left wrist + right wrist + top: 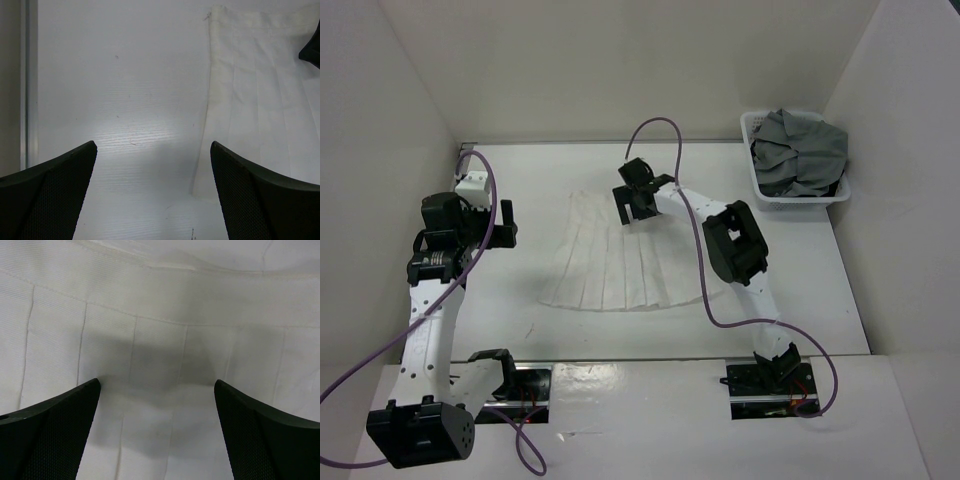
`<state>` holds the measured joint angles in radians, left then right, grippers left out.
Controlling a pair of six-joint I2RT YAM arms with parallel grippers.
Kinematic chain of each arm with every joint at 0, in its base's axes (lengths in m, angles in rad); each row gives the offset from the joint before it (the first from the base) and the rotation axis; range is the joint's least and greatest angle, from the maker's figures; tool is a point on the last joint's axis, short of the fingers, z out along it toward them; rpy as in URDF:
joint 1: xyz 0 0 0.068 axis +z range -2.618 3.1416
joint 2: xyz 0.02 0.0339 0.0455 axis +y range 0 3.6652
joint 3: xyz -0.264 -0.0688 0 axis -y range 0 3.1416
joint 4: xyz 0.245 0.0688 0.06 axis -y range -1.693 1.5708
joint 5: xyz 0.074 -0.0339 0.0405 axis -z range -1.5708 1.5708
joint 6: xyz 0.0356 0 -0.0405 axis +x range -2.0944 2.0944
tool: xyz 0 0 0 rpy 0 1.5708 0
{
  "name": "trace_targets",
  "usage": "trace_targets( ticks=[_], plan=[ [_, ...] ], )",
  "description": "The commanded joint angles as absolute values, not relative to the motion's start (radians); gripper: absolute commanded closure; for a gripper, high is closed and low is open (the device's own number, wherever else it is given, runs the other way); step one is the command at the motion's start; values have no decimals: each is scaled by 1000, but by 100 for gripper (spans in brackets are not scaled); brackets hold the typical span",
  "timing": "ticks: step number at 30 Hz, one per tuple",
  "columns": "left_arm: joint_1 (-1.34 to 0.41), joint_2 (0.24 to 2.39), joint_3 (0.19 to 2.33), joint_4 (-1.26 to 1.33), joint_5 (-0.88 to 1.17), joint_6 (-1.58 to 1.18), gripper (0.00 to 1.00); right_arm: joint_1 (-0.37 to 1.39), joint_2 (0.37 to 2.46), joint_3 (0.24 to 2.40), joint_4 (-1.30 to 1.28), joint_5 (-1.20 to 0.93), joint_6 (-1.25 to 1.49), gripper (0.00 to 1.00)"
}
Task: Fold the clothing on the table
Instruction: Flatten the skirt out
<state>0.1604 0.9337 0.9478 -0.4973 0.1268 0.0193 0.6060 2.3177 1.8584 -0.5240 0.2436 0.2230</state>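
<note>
Skirt, waistband far, hem fanned near; right gripper above waistband, left gripper off its left edge, both wide, empty.

Your bench: white, smooth, faint sheen, with fine ribbing and small scuffs close up; dull metal strip at its edge.
Skirt, centre of frame: white woven cloth, matt, stitched pleats.
Basket, upper right of your overhead view: white plastic, holding grey matt cloth.
Fingers of your left end effector: black, matt, finely dotted.
</note>
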Motion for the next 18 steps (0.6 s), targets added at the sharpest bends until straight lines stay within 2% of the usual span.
trace_targets(
  ticks=[1,5,8,13,18],
  plan=[
    [166,934,946,-471,120,6,0,591,2266,1835,-615,232,150,2],
    [166,943,960,-489,166,6,0,600,2117,1855,-646,118,80,2],
    [166,1037,1041,-530,213,18,0,589,1975,1833,-655,60,2,2],
    [143,1331,1198,-578,356,47,0,494,1789,1725,-646,-50,-109,2],
    [121,1655,1363,-569,461,75,0,353,1730,1625,-623,-150,-153,2]
  ],
)
